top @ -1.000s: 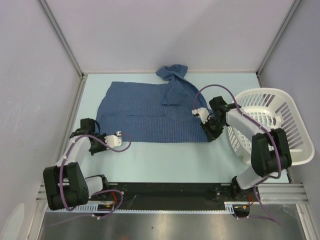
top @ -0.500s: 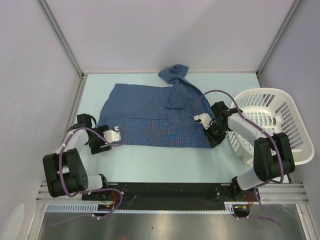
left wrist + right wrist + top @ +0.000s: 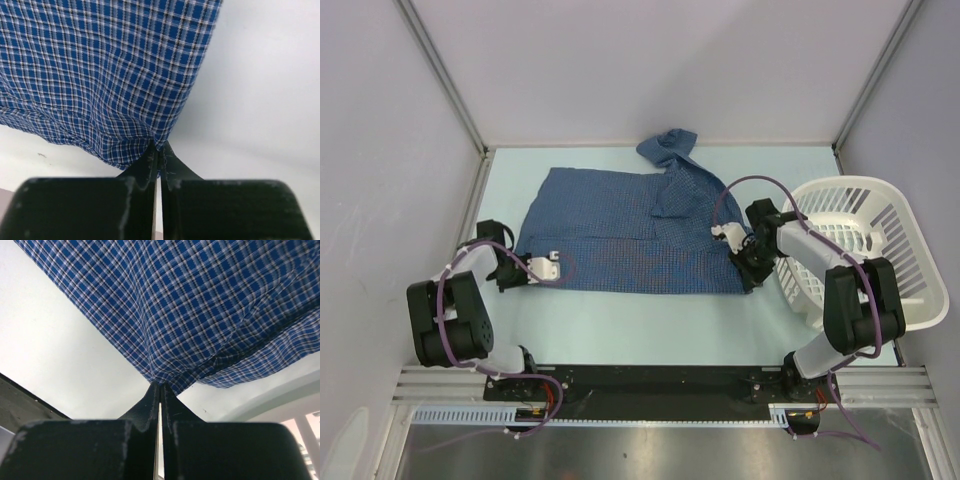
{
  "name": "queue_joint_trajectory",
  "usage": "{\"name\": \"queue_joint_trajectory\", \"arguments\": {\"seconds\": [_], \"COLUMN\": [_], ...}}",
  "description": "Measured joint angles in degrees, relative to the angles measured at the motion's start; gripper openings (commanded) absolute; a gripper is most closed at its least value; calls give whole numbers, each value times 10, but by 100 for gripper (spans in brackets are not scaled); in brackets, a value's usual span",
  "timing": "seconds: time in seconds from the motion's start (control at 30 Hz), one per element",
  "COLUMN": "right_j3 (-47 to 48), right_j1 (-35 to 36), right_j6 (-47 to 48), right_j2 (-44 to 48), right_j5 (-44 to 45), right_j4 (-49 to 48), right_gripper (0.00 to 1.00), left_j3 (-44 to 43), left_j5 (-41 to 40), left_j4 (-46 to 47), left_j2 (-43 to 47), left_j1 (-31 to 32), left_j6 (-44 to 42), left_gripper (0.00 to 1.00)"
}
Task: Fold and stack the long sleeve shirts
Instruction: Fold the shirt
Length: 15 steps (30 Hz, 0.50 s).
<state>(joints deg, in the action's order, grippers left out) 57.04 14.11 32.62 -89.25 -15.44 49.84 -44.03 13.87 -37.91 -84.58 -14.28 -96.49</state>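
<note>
Moved: left tool edged farther, pinched shut on near-left corner of shirt.
Right tool: clamped on near-right corner.
Weave: flat, fine blue check cloth.

Corners of the shirt lie hidden between the left fingers and the right fingers.

The left tool pinches a hem corner of the checked blue shirt.
</note>
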Motion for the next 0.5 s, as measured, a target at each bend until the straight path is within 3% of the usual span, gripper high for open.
{"name": "queue_joint_trajectory", "arguments": {"seconds": [0.33,0.37,0.4,0.43,0.5], "right_j3": [-8,-17,-29,-39,-48], "right_j1": [11,14,19,22,29], "right_j6": [22,27,33,38,48], "right_j2": [9,17,29,41,60], "right_j5": [-5,-5,-6,-8,-14], "right_j4": [16,21,25,31,58], "right_gripper": [0,0,10,42,66], "left_j3": [47,57,67,75,87], "left_j5": [-19,-22,-27,-30,-33], "left_j4": [-89,-100,-110,-117,-137], "left_j2": [93,108,120,129,142], "left_j1": [-28,-33,-38,-42,-48], "left_j6": [-35,-43,-51,-58,-64], "left_gripper": [0,7,19,40,52]}}
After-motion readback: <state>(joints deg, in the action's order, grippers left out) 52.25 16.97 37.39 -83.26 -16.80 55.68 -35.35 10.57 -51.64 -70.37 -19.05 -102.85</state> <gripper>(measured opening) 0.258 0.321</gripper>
